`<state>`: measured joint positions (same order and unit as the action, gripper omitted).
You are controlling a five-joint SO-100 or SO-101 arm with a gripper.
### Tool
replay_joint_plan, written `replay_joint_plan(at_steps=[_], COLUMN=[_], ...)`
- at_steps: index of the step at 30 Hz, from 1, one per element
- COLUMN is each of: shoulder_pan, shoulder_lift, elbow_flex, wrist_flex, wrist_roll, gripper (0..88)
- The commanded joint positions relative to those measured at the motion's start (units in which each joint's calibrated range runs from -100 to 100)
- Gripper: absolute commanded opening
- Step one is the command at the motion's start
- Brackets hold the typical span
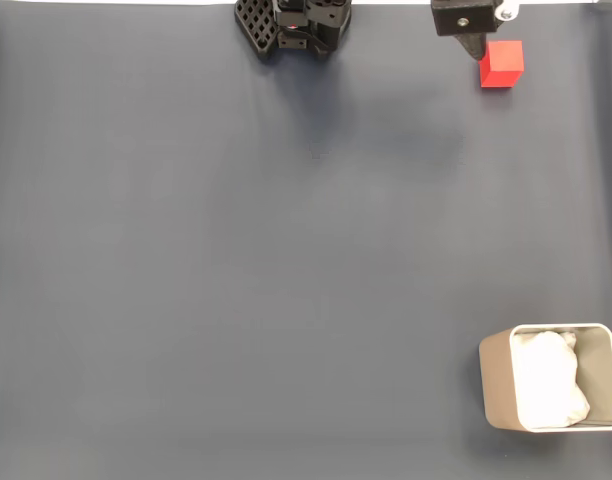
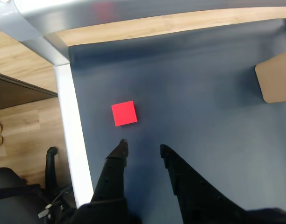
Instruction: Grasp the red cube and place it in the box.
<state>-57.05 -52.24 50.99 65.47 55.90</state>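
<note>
A small bright red cube [image 1: 502, 63] lies on the dark mat near the top right of the fixed view; in the wrist view the red cube [image 2: 124, 113] rests just beyond the left fingertip. My gripper [image 2: 143, 145] is open, black fingers spread, with nothing between them, hovering short of the cube. In the fixed view the gripper [image 1: 473, 40] is just left of the cube, partly cut off by the top edge. The beige box [image 1: 495, 380] with white paper lining stands at the bottom right; a corner of the box [image 2: 276, 79] appears at the right edge of the wrist view.
The arm's black base [image 1: 291, 25] sits at the top centre of the fixed view. In the wrist view the mat's white edge [image 2: 70, 126] runs close to the cube's left, with wooden floor and a metal table leg [image 2: 35, 35] beyond.
</note>
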Motion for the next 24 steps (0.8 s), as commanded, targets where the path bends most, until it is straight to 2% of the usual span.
replay_joint_plan(at_steps=[1,4,14,24], shoulder_pan=[-0.6,-1.0,-1.8,-1.8], shoulder_lift=[-2.0,-2.1,-0.5,1.6], elbow_flex=[0.1,0.7,1.3,4.1], wrist_flex=[-3.1,-4.6,-6.9,-12.2], wrist_roll=[0.2,0.6,1.5,2.5], gripper=[15.5,15.5,27.7,31.5])
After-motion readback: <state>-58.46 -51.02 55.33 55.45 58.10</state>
